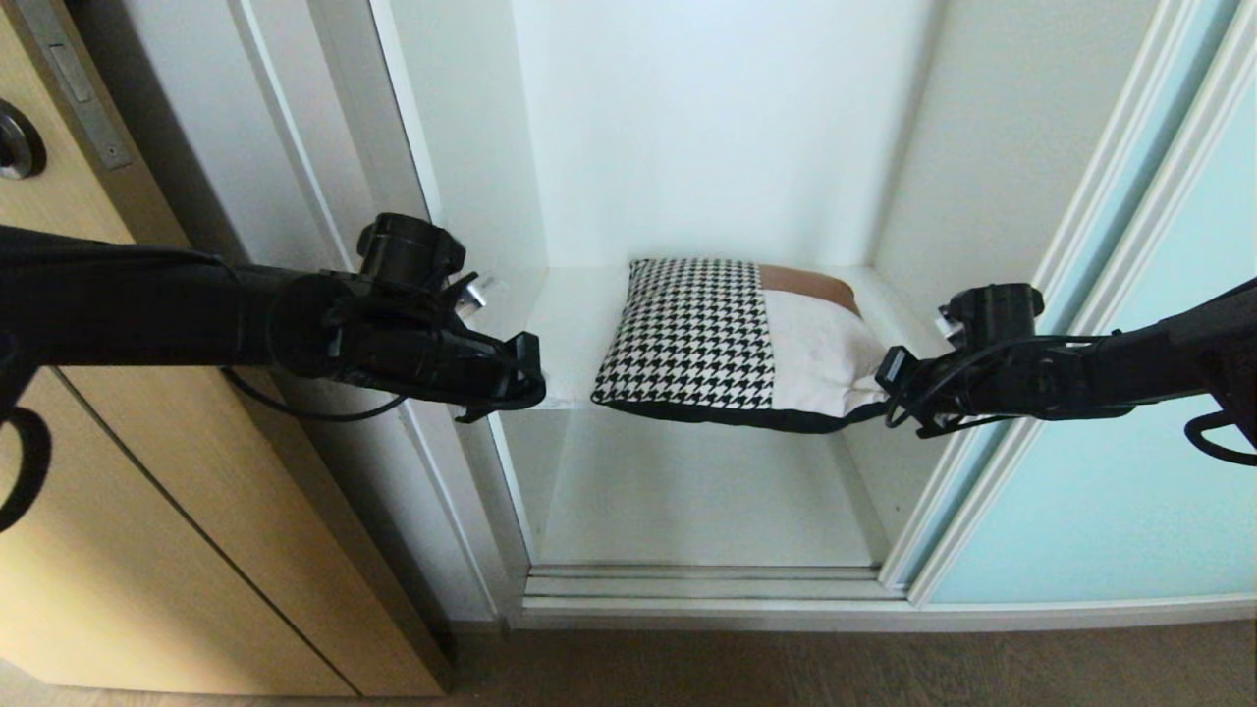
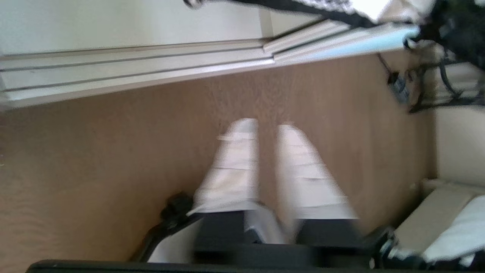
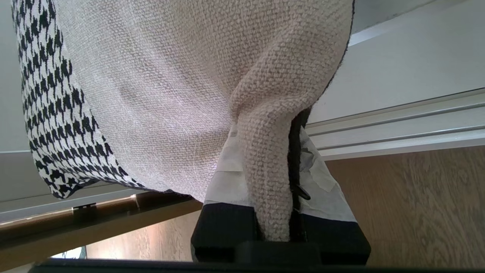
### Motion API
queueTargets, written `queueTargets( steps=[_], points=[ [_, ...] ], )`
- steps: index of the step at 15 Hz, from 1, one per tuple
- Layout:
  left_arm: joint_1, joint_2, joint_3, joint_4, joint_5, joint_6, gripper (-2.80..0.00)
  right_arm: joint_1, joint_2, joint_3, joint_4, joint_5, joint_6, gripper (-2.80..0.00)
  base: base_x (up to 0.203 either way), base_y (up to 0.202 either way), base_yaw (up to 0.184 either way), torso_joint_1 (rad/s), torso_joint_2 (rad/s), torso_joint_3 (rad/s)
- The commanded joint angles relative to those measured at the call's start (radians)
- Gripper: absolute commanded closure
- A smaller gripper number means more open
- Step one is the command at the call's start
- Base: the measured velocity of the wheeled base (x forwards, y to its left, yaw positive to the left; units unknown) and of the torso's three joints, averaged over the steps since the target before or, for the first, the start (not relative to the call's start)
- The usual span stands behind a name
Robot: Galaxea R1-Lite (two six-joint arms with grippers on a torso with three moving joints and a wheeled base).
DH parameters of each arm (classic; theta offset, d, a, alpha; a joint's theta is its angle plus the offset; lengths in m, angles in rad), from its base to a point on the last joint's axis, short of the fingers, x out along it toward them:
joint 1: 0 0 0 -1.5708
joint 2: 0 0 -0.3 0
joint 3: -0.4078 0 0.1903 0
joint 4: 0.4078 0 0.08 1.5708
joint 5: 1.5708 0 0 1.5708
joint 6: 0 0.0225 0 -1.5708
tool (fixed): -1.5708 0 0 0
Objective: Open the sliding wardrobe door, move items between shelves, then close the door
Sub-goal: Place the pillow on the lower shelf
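Right end effector [image 3: 278, 212] pinching cushion [image 1: 732, 339] corner

Head view looks down into the wardrobe; both wrist views (close, floorward) share the cushion [image 1: 732, 339].

A tan wood-grain door [image 1: 196, 550] with a dark round handle [image 1: 18, 142] and a metal latch plate [image 1: 79, 83] stands at the left, brown wood-grain flooring [image 1: 835, 668] runs along the bottom, and soft, even daylight brightens the pale surfaces.
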Motion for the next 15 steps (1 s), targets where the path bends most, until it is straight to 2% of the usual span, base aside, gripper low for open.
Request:
queueTargets(
  steps=[1, 4, 8, 13, 15],
  points=[
    [-0.008, 0.093, -0.042, -0.002, -0.004, -0.028, -2.80, 0.000, -0.003, 0.003, 0.002, 0.003, 0.004, 0.00, 0.000, 0.000, 0.000, 0.000, 0.00, 0.000],
    [-0.009, 0.141, -0.068, -0.023, -0.011, -0.032, -2.80, -0.007, -0.008, 0.020, 0.008, 0.003, 0.001, 0.00, 0.000, 0.000, 0.000, 0.000, 0.00, 0.000],
    [-0.009, 0.231, -0.064, -0.169, -0.009, -0.036, -2.80, -0.020, -0.048, 0.085, 0.027, 0.018, -0.047, 0.00, 0.000, 0.000, 0.000, 0.000, 0.00, 0.000],
    [-0.010, 0.311, -0.148, -0.237, -0.019, -0.036, -2.80, -0.026, -0.095, 0.091, 0.079, 0.047, -0.050, 0.00, 0.000, 0.000, 0.000, 0.000, 0.00, 0.000],
    [-0.014, 0.341, -0.210, -0.237, -0.048, -0.036, -2.80, -0.024, -0.128, 0.094, 0.091, 0.064, -0.050, 0.00, 0.000, 0.000, 0.000, 0.000, 0.00, 0.000]
  ],
)
